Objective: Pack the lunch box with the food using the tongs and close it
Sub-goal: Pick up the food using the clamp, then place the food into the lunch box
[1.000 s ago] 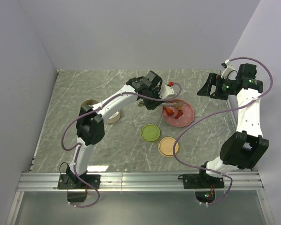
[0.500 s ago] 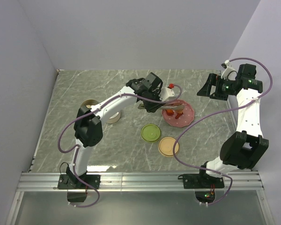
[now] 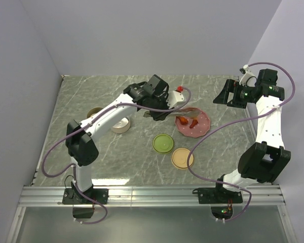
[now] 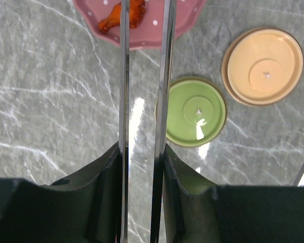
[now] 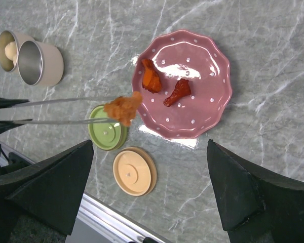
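Open counter (image 3: 81, 96) lies left and far of the plate (image 5: 202, 116). The green lid (image 5: 107, 132) and beige lid (image 5: 134, 171) sit near its front edge, with two cups (image 5: 38, 62) further left. The left arm reaches across and its left claw (image 4: 142, 157) is clamped on the tongs (image 4: 124, 91). Their long axis runs out over the far part of the plate, tips pinching an orange chunk (image 5: 122, 108). Two more chunks (image 5: 152, 81) lie on the plate. The right arm is raised by the wall, its right claw (image 5: 147, 187) spread wide and empty.
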Available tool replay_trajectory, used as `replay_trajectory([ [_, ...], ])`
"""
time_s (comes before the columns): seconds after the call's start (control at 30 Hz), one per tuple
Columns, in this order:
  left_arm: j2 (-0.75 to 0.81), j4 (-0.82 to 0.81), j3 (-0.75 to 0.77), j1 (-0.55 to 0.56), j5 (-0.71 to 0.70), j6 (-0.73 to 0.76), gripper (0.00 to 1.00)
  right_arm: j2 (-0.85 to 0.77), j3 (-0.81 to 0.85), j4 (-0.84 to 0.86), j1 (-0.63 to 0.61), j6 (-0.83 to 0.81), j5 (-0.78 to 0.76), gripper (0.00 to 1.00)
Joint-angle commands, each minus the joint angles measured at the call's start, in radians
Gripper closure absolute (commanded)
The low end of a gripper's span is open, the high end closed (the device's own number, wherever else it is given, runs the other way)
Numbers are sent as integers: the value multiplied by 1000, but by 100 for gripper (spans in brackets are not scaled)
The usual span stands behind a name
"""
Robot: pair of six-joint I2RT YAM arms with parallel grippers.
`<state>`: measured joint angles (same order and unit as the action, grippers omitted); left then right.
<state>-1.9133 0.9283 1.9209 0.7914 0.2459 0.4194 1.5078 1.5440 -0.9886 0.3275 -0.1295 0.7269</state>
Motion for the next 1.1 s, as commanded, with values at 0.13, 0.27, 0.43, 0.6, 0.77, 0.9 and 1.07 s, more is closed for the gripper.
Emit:
replay_trajectory([
  [0.13, 195, -2, -154, -23, -32, -30, 82, -37, 8, -4, 8, -19, 20, 0],
  [0.27, 301, 10, -249, -47, -69, -30, 83, -34, 7, -4, 8, -16, 28, 0],
  [0.43, 396, 35, -359, -119, -83, -30, 83, -24, 14, -5, 8, -12, 32, 0],
  [0.6, 516, 76, -450, -233, -92, -27, 83, -12, 37, -13, 7, -9, 31, 0],
  [0.77, 632, 109, -522, -334, -120, -22, 83, 0, 36, -10, 2, -5, 29, 0],
  [0.9, 695, 127, -568, -414, -148, -24, 83, 5, 30, -7, -5, -5, 25, 0],
  [1.07, 740, 153, -614, -471, -198, -37, 83, 11, 31, -10, -8, -9, 20, 0],
])
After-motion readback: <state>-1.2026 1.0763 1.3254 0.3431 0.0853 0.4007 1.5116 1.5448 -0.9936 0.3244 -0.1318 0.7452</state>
